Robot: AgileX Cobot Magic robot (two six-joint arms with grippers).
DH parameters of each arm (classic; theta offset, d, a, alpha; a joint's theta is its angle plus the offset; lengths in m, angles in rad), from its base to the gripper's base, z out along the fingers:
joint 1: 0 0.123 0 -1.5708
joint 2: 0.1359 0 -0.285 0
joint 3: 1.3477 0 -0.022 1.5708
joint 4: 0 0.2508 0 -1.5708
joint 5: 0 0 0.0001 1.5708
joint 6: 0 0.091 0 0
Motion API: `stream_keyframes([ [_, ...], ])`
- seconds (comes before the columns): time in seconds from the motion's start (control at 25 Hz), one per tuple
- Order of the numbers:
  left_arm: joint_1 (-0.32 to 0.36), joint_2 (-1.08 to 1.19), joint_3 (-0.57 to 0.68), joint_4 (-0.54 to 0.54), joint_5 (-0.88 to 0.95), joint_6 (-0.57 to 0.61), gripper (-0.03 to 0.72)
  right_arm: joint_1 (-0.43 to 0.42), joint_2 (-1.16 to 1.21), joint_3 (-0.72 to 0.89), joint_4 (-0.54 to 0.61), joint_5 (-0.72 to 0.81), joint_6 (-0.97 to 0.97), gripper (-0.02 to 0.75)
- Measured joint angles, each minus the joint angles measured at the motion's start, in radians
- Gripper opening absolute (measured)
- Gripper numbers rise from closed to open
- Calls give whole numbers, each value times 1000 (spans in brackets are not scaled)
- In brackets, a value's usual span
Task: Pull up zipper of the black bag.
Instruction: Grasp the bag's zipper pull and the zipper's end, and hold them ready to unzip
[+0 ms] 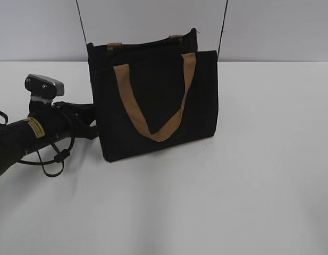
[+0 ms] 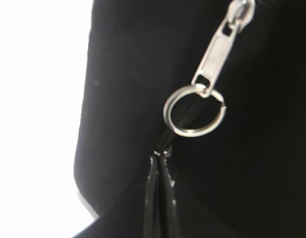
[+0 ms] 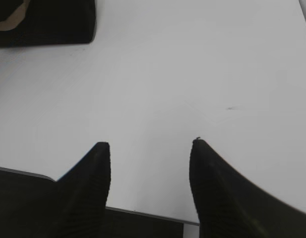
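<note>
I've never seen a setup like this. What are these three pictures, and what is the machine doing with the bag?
It is a two-armed robot at a white table. The front picture shows a black bag standing upright, with the left arm reaching to its side. The other two pictures come from cameras on the wrists. The left one looks closely at the zipper, whose metal pull carries a small ring; the left hand looks pinched shut just below that ring, perhaps on a thin black strand. The right hand hangs open over bare table, holding nothing.

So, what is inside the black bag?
The inside of the black bag cannot be seen: its fabric walls cover it in every view. Only the outside shows: a tan handle on the front and the silvery zipper pull with its ring.
</note>
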Motion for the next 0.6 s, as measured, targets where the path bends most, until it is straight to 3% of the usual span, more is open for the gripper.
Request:
stream_keyframes([
  [0.24, 0, -80, 1, 0, 45, 0, -13, 0, 0, 0, 82, -3, 14, 396],
  [0.6, 0, -173, 80, 3, 72, -2, -13, 0, 62, 0, 117, -5, 26, 396],
])
